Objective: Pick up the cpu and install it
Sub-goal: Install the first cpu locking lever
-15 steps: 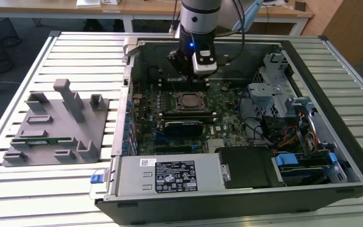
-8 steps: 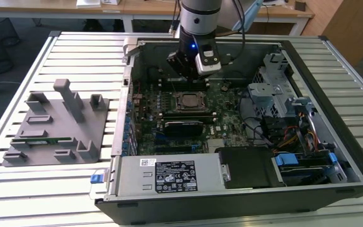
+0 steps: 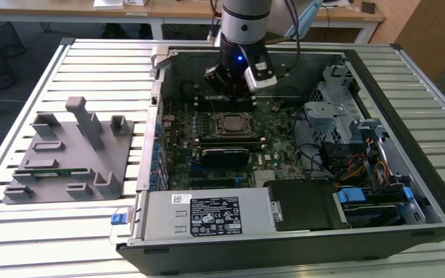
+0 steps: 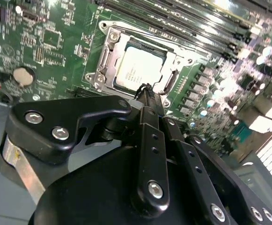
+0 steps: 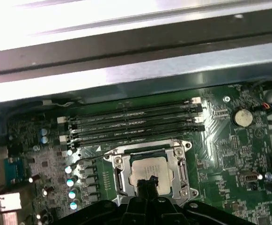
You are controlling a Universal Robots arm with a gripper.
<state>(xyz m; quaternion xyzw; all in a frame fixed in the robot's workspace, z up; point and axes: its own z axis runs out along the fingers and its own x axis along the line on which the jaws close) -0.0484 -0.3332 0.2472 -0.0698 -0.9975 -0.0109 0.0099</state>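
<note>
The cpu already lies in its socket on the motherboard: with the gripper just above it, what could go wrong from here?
1. The gripper hangs close over the cpu; a small drop could press on the chip or push it askew in the socket frame.
2. The memory slots run right beside the socket, so a sideways move of the arm could strike them.
3. The computer case wall stands near the arm and leaves little room.

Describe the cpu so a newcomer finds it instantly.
Start at the open computer case and its green motherboard. Mid-board, beside the long black memory slots, a metal socket frame holds the cpu: the only flat, silvery-white square there.
</note>
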